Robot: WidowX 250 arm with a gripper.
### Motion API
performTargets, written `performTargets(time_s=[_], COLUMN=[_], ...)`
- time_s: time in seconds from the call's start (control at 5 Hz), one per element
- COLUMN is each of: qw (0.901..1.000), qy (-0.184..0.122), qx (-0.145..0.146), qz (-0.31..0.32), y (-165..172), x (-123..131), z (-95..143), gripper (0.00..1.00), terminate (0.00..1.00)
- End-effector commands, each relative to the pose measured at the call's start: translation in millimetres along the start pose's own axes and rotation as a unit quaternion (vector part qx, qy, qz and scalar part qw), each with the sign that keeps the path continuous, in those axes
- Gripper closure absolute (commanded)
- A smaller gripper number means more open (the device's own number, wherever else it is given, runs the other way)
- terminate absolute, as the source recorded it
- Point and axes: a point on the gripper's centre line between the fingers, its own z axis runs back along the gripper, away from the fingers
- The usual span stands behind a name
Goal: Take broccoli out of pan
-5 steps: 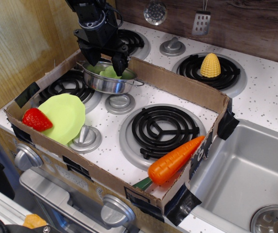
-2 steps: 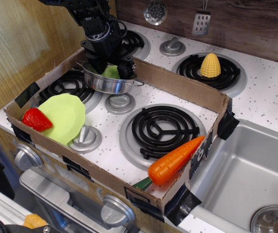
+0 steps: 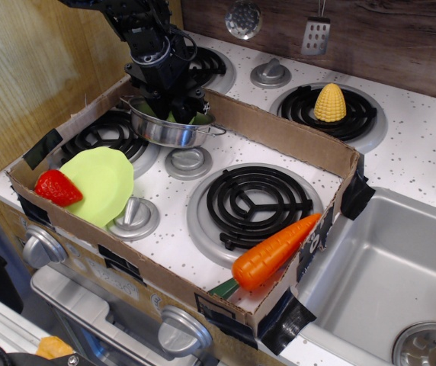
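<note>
The pan [image 3: 165, 133], a small shiny steel pot with wire handles, stands in the back-left corner of the cardboard tray. The pale-green broccoli [image 3: 201, 119] lies in it, mostly hidden by the gripper; only small green patches show. My black gripper [image 3: 177, 109] reaches down into the pan. Its fingers [image 3: 190, 103] have drawn in against the broccoli, with their tips hidden below the rim.
A light-green plate [image 3: 104, 183] with a red strawberry [image 3: 56, 187] lies at the front left. An orange carrot [image 3: 273, 250] rests on the cardboard wall [image 3: 279, 133] at the front right. A yellow corn [image 3: 329, 102] stands on the back-right burner. The sink [image 3: 386, 267] is to the right.
The gripper has come lower into the pan and its fingers have narrowed around the broccoli, which now shows far less. The pan has not moved.
</note>
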Motion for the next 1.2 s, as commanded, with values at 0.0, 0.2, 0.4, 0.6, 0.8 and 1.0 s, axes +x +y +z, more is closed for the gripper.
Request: performTargets(time_s=[0.0, 0.2, 0.4, 0.6, 0.8, 1.0], qw=[0.9996, 0.9991, 0.9987, 0.9972, 0.9975, 0.9975], qy=[-0.012, -0.008, 0.006, 0.031, 0.045, 0.052], qx=[0.019, 0.039, 0.049, 0.067, 0.055, 0.039], qz=[-0.018, -0.015, -0.012, -0.014, 0.007, 0.028], y=[8, 7, 1, -16, -49, -83], x=[19, 28, 36, 43, 38, 18], z=[30, 53, 81, 113, 134, 130], gripper=[1.00, 1.00, 1.00, 1.00, 1.00, 1.00], terminate=[0.00, 0.00, 0.00, 0.00, 0.00, 0.00])
